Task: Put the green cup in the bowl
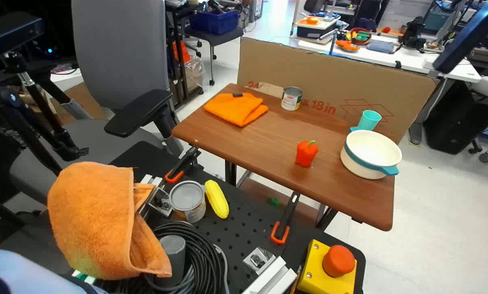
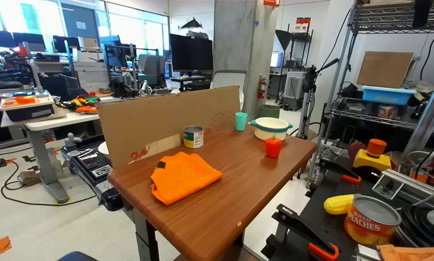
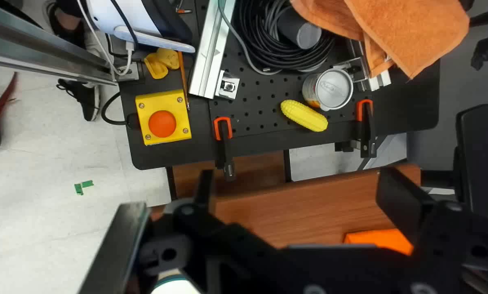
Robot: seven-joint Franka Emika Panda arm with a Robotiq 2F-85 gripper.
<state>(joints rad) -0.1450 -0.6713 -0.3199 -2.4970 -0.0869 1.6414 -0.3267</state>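
Note:
The green cup, small and teal, stands upright on the brown table beside the bowl in both exterior views (image 1: 369, 120) (image 2: 241, 121). The bowl, wide and cream with a teal band and handles, stands near one end of the table in both exterior views (image 1: 360, 166) (image 2: 265, 135). A sliver of the bowl (image 3: 174, 287) shows at the bottom of the wrist view, behind the gripper. My gripper (image 3: 297, 177) is open, with its fingers wide apart and nothing between them, above the table. The cup is hidden in the wrist view. The gripper does not show in either exterior view.
A red pepper (image 1: 306, 153) stands close to the bowl. A grey tin (image 1: 291, 98) and a folded orange cloth (image 1: 236, 108) lie further along the table (image 1: 264, 143). A cardboard sheet (image 1: 309, 73) stands behind. Clamps, a peaches can (image 3: 333, 90) and yellow corn (image 3: 304, 115) are on the black bench.

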